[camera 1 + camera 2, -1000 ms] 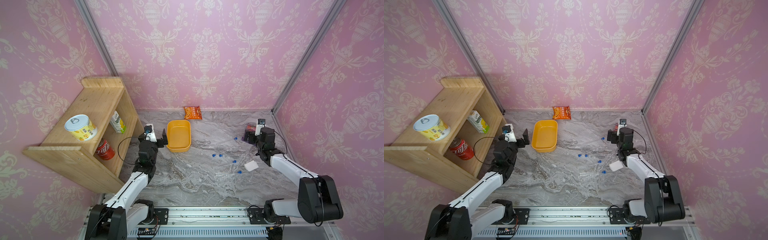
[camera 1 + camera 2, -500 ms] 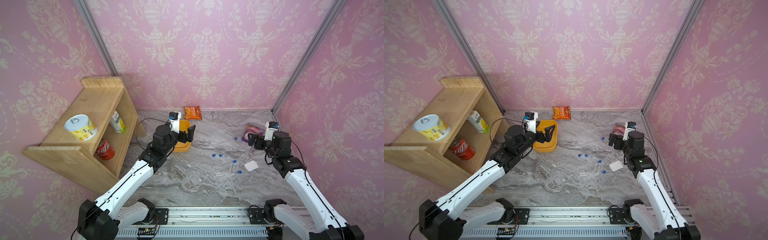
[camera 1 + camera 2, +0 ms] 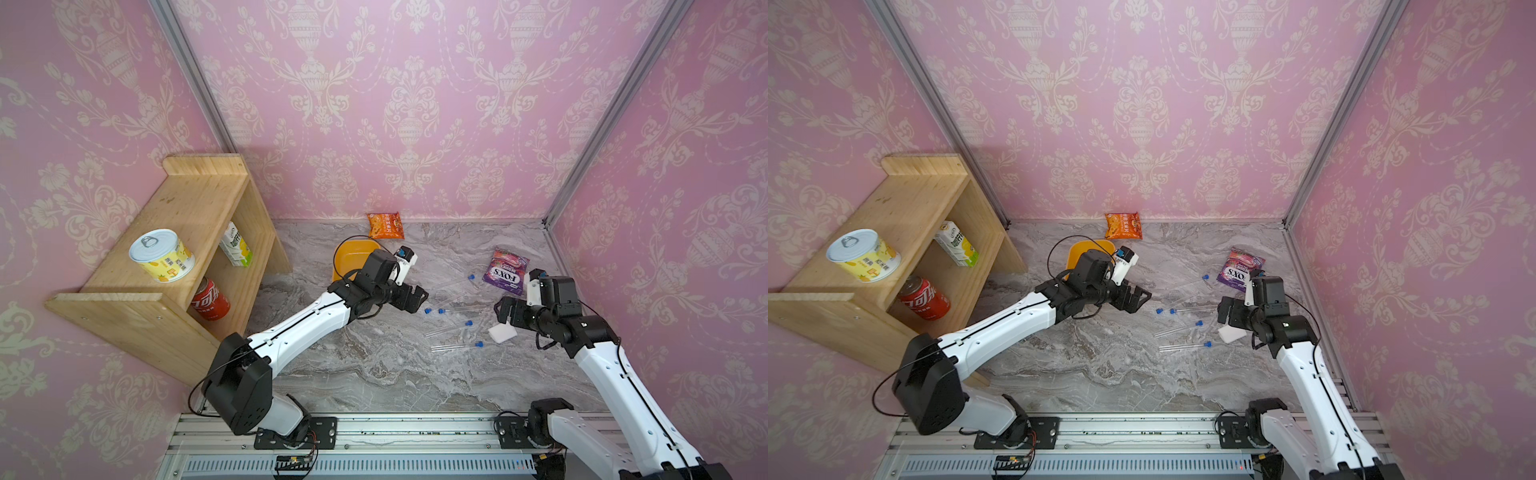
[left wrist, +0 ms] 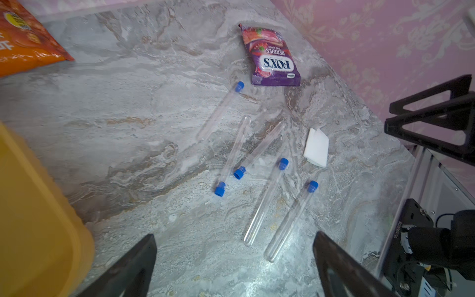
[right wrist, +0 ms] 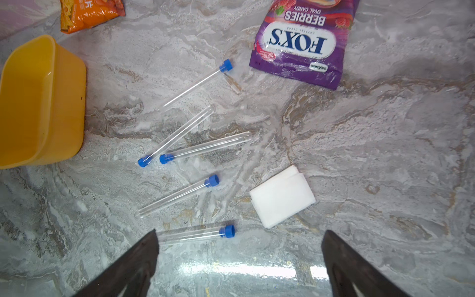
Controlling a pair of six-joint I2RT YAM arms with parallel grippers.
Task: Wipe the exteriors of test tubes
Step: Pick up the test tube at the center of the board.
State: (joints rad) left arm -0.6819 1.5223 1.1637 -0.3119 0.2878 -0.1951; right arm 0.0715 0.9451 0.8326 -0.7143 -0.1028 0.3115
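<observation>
the five test tubes lie loose on the table between my two arms, one pair with its blue caps close together. they're thin, clear and round, so my worry is a fingertip nudging one and rolling it into its neighbours or toward the candy bag. clear tubes on pale marble also make height hard for me to judge. the folded wipe sits just beside them. the left gripper hangs near that pair's caps, jaws wide apart, holding nothing. the right gripper hovers by the wipe, equally wide apart and empty.
</observation>
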